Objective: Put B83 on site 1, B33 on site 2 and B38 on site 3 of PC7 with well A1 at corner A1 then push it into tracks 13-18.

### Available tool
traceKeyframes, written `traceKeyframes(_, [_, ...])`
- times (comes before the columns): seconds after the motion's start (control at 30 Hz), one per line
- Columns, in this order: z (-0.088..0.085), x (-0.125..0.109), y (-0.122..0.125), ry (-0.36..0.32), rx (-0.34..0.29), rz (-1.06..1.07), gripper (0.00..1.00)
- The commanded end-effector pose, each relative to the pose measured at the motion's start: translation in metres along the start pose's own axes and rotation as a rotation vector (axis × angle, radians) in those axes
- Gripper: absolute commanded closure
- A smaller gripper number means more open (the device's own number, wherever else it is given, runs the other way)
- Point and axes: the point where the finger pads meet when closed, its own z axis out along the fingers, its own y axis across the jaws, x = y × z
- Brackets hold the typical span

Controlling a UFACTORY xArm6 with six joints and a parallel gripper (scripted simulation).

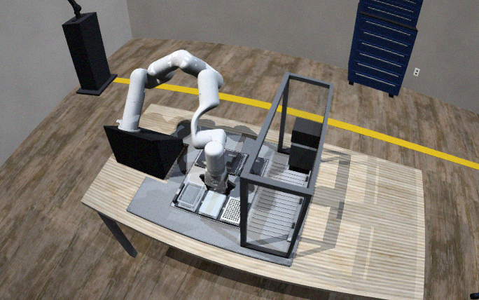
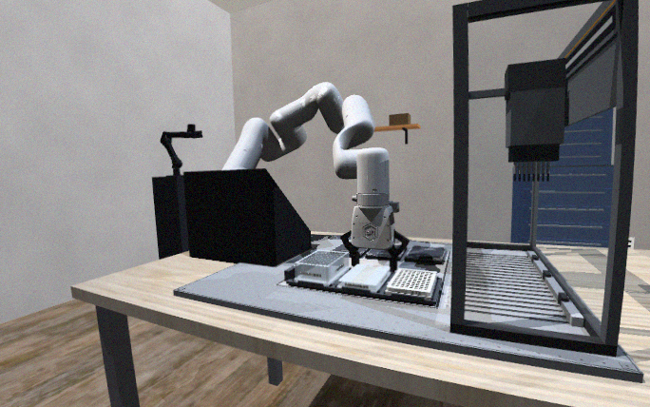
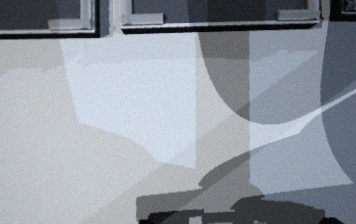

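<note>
Top view: your gripper [image 1: 216,186] points straight down, at 12 o'clock of the carrier PC7 [image 1: 176,205] on the grey apron [image 1: 151,201]. B83 [image 1: 190,195], B33 [image 1: 212,204] and B38 [image 1: 231,210] sit in a row on it, carrier outside the instrument frame [image 1: 244,208].

Exterior view: jaws fully spread, holding nothing, straddling the far edge of B33 [image 2: 365,277]. Rails [image 2: 507,282] at 3 o'clock.

Wrist view: only apron [image 3: 125,100] and empty nests [image 3: 220,20] at 12 o'clock; the fingers barely show.
</note>
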Motion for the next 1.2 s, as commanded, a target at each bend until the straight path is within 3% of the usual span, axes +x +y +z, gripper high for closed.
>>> traceKeyframes(0.0, [-0.002,-0.002,0.002,-0.002,-0.004,-0.001,0.00])
traceKeyframes(1.17, [-0.002,-0.018,0.002,-0.002,-0.004,-0.001,0.00])
